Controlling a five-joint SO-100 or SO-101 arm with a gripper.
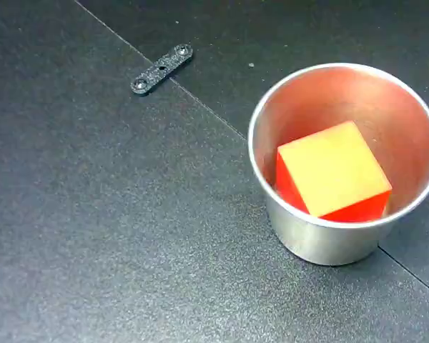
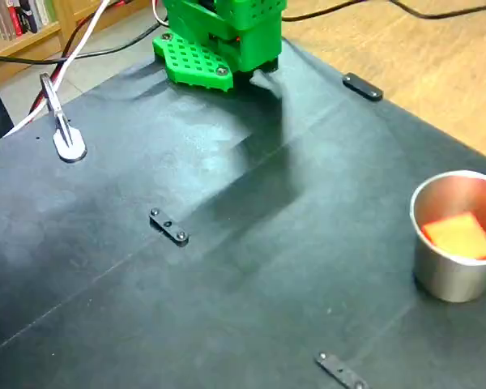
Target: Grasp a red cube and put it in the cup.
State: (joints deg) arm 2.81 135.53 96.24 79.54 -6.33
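In the wider fixed view, nearest the camera at about 6 o'clock, a small dark flat bracket (image 2: pixel 341 372) lies on the black table (image 2: pixel 227 308). A second flat bracket (image 2: pixel 169 227) lies left of centre, at roughly 9 o'clock from the middle of the mat. The cup (image 2: pixel 452 271) stands at the 3 o'clock edge, upright, and the red cube (image 2: pixel 462 235) rests inside it, its top face pale orange under glare.

Farther back, a metal clamp (image 2: pixel 61 130) with a round foot sits at about 10 o'clock, with white and red cables (image 2: pixel 81 44) trailing past it. A third dark bracket (image 2: pixel 362 87) lies at about 1 o'clock near the mat's edge. At 12 o'clock stands the arm's green base (image 2: pixel 223 40), with a perforated green plate at its foot. The claw itself is out of frame in both fixed views, so whether it is released or clenched cannot be seen, and its place relative to the cube cannot be told.

In the closer fixed view, the cup (image 1: pixel 329 239) fills the 3 o'clock side. The cube (image 1: pixel 332 179) sits tilted in it, one corner towards the camera, leaning near the front wall. A flat bracket (image 1: pixel 161 68) lies at about 11 o'clock, well apart from the cup, across a thin seam in the mat. Nothing stands between the bracket and the cup.
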